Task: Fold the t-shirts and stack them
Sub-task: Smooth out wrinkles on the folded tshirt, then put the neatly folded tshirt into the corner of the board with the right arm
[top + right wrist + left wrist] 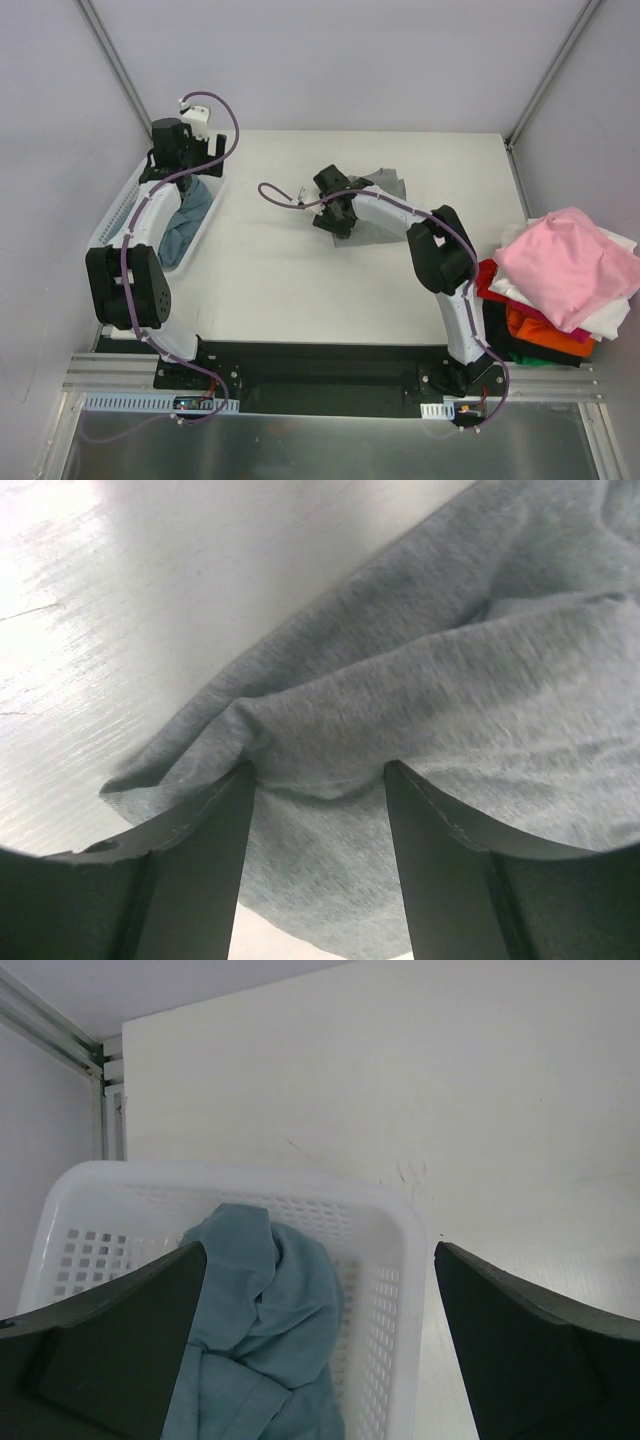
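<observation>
Grey tee (450, 660) is bunched up mid-frame on the surface (270, 280). The right gripper (320, 770) is down on it, jaws half apart straddling a ridge, not clamped that I can see. Soft, floppy stuff, so I'd pinch a hem or shoulder. Left gripper (320, 1248) hangs wide open over the teal tee (270, 1300) in the basket (400, 1260), upper left.

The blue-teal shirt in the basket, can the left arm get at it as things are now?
Probably yes. The left gripper hangs open right above the white basket, and the blue-teal shirt lies uncovered inside it, with nothing between the gripper and the cloth.
</observation>
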